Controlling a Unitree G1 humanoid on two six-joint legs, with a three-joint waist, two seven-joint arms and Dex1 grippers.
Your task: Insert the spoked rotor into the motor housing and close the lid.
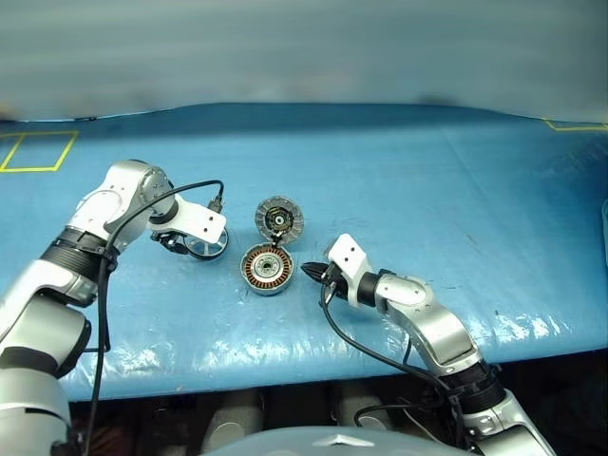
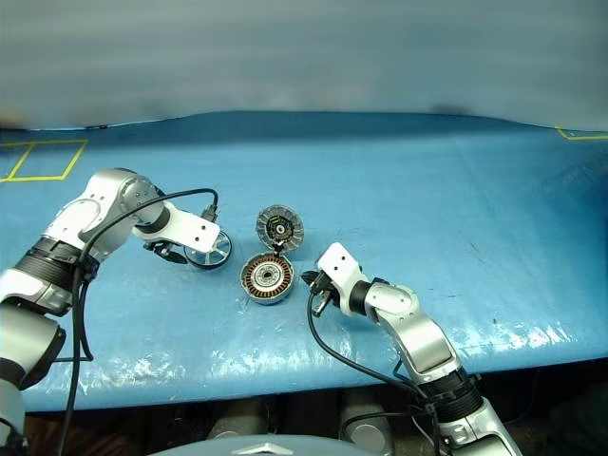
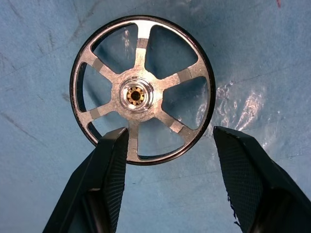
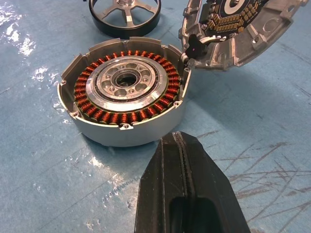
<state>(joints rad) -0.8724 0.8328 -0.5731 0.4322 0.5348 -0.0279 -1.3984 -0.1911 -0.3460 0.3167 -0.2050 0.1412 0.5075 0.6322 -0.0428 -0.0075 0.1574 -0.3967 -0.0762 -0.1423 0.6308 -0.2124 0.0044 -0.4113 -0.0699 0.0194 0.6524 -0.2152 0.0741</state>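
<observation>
Lying flat at the motor housing's (image 1: 266, 269) nine o'clock, the stiff, slippery spoked rotor (image 3: 142, 94) is best pinched across its rim by the spread left gripper (image 3: 170, 160); the right gripper (image 4: 183, 160) is clenched empty.

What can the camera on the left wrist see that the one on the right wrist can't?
Left wrist alone: the left gripper, its fingers open over the spoked rotor's near rim, and the rotor's brass-coloured hub. Right wrist alone: the motor housing with its copper windings, the lid tilted up at the housing's edge, and the shut right gripper. Both: the spoked rotor lying flat on the blue table cover.
</observation>
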